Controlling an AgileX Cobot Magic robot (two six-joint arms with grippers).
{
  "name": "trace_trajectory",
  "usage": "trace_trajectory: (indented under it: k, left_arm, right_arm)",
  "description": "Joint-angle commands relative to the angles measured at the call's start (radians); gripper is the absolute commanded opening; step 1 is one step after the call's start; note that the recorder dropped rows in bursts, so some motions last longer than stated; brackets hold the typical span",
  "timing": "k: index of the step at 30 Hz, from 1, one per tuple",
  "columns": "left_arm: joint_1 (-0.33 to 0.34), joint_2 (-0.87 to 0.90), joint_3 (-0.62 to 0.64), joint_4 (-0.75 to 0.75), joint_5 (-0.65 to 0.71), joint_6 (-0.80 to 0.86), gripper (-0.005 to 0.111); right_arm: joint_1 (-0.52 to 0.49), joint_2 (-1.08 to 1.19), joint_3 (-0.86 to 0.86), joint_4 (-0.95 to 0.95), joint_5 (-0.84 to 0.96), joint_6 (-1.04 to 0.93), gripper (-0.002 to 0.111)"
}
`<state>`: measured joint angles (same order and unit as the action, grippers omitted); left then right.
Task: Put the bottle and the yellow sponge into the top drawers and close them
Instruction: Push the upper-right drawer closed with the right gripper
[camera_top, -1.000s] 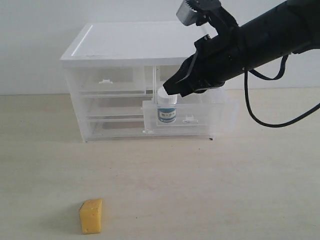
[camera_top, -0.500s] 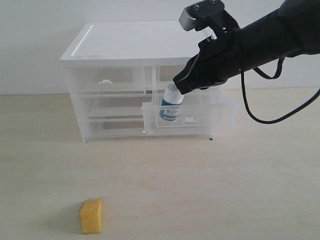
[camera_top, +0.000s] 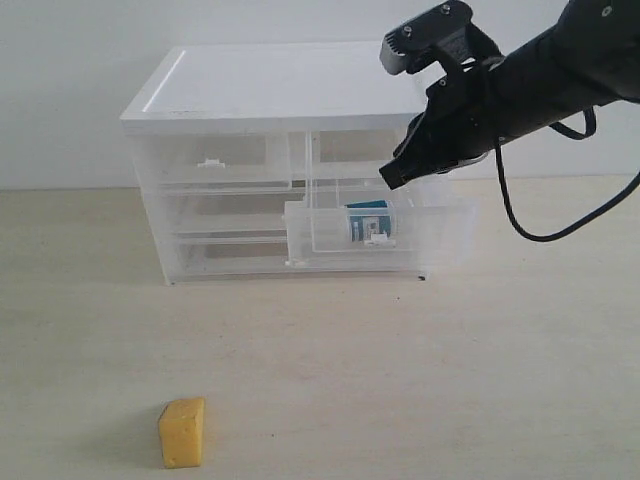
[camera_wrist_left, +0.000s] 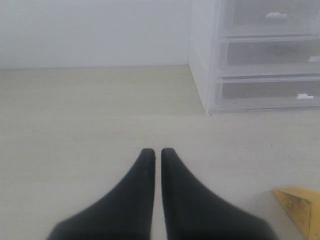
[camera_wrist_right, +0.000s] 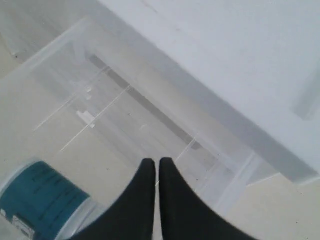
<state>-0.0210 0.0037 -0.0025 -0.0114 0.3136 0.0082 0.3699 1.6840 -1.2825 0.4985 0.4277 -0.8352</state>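
The white bottle (camera_top: 368, 222) with its teal label lies on its side inside the pulled-out right top drawer (camera_top: 445, 228); the right wrist view shows the bottle (camera_wrist_right: 42, 202) low down beside my fingers. My right gripper (camera_top: 389, 181) (camera_wrist_right: 157, 161) hangs just above that drawer, shut and empty. The left top drawer (camera_top: 210, 161) is pushed in. The yellow sponge (camera_top: 182, 432) stands on the table near the front left, and its corner (camera_wrist_left: 299, 202) shows in the left wrist view. My left gripper (camera_wrist_left: 157, 150) is shut over bare table, apart from the sponge.
The white-topped cabinet (camera_top: 270, 90) stands at the back of the beige table against a white wall, with two full-width clear drawers (camera_wrist_left: 265, 92) below the top pair. A black cable (camera_top: 515, 215) loops under my right arm.
The bottle went from upright under my right gripper, through a tilt, to lying in the drawer. My right gripper sank slightly and moved right, away from it. The sponge stayed put.
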Motion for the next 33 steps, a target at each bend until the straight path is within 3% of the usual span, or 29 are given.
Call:
trace_trajectory:
  k: [1,6,14,19,22,33]
  left_arm:
    - [0.001,-0.004,0.002,-0.007,-0.006,-0.008,0.004]
    - [0.001,-0.004,0.002,-0.007,-0.006,-0.008,0.004]
    - [0.001,-0.004,0.002,-0.007,-0.006,-0.008,0.004]
    - [0.001,-0.004,0.002,-0.007,-0.006,-0.008,0.004]
    - [0.001,-0.004,0.002,-0.007,-0.006,-0.008,0.004]
    - [0.001,-0.004,0.002,-0.007,-0.006,-0.008,0.004]
  right_arm:
    - [-0.002,-0.048,0.0,-0.016,-0.016,0.018,0.0]
    - [-0.002,-0.127,0.0,-0.016,0.044,0.086,0.0]
    - [0.002,-0.25,0.003,-0.014,0.445,0.162,0.0]
    - [0.084,-0.266,0.01,-0.034,0.596,0.226,0.0]
    - [0.168,-0.266,0.061,-0.144,0.566,0.263,0.0]
    - [0.174,-0.145,0.083,-0.193,0.426,0.304,0.0]
